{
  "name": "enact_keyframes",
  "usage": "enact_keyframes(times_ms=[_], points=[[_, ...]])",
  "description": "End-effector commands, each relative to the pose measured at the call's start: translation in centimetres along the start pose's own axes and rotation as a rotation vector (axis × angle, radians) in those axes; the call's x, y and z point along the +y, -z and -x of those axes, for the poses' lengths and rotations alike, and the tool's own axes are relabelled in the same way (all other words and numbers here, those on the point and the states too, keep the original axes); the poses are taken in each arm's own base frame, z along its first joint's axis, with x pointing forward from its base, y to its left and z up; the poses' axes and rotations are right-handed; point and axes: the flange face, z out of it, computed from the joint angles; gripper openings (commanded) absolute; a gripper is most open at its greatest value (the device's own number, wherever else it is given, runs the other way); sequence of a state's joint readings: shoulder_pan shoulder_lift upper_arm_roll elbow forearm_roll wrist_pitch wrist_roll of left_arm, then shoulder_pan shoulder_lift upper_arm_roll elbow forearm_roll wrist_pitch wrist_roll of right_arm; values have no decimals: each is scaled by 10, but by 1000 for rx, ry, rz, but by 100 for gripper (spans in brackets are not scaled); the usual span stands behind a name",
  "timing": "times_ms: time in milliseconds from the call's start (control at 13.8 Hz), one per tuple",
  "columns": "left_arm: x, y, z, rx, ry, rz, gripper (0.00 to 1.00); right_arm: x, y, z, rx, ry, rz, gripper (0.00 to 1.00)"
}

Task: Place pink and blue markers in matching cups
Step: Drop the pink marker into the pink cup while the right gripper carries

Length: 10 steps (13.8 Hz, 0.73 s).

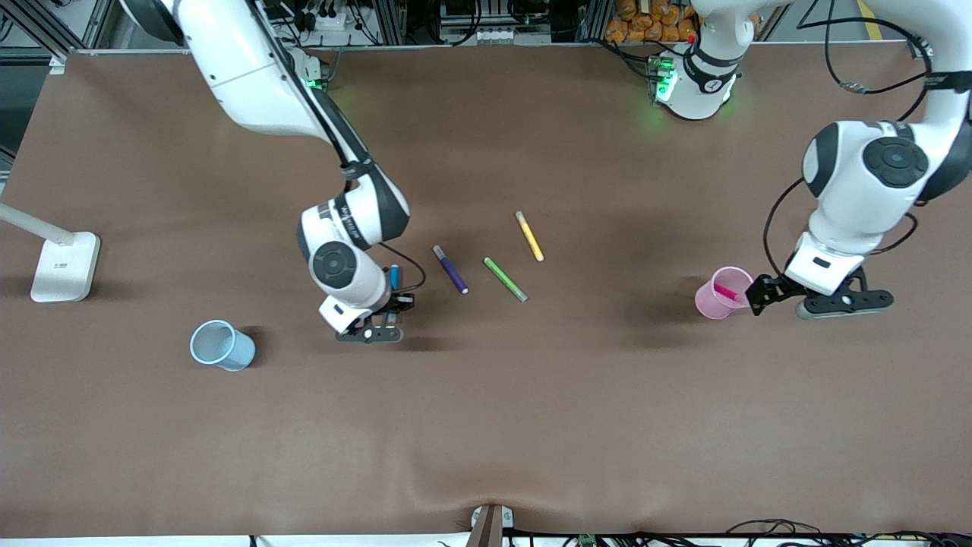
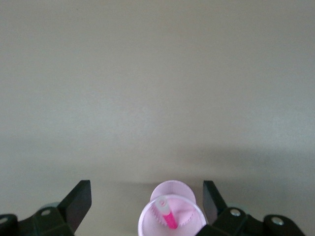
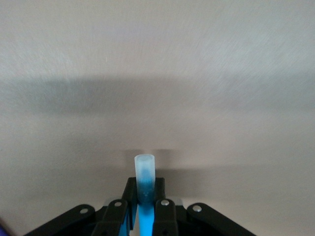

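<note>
The blue marker (image 1: pixel 394 276) is held in my right gripper (image 1: pixel 370 332), up over the table between the pale blue cup (image 1: pixel 222 345) and the loose pens. In the right wrist view the gripper (image 3: pixel 145 186) is shut on the marker (image 3: pixel 144 172), whose pale cap points down at bare table. The blue cup stands empty, toward the right arm's end. The pink marker (image 1: pixel 727 292) leans inside the pink cup (image 1: pixel 714 298). My left gripper (image 1: pixel 841 302) is open and empty, in the air by that cup. In the left wrist view its gripper (image 2: pixel 146 189) frames the cup (image 2: pixel 189 219) and marker (image 2: pixel 168 216).
Three pens lie mid-table: a dark purple one (image 1: pixel 450 269), a green one (image 1: pixel 505 279) and a yellow one (image 1: pixel 529 236). A white lamp base (image 1: pixel 64 266) stands at the right arm's end of the table.
</note>
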<state>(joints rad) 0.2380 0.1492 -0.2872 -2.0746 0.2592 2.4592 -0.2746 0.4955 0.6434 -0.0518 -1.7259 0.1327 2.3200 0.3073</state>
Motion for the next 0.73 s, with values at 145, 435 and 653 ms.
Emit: enact_keyframes(times_ms=[145, 435, 653], points=[[-7, 46, -35, -50, -29, -49, 100, 53, 73, -14, 38, 229, -23, 0], [6, 70, -38, -117, -25, -40, 100, 90, 136, -27, 125, 399, -37, 0], [7, 100, -45, -122, 7, -12, 100, 115, 178, -38, 199, 482, -33, 0]])
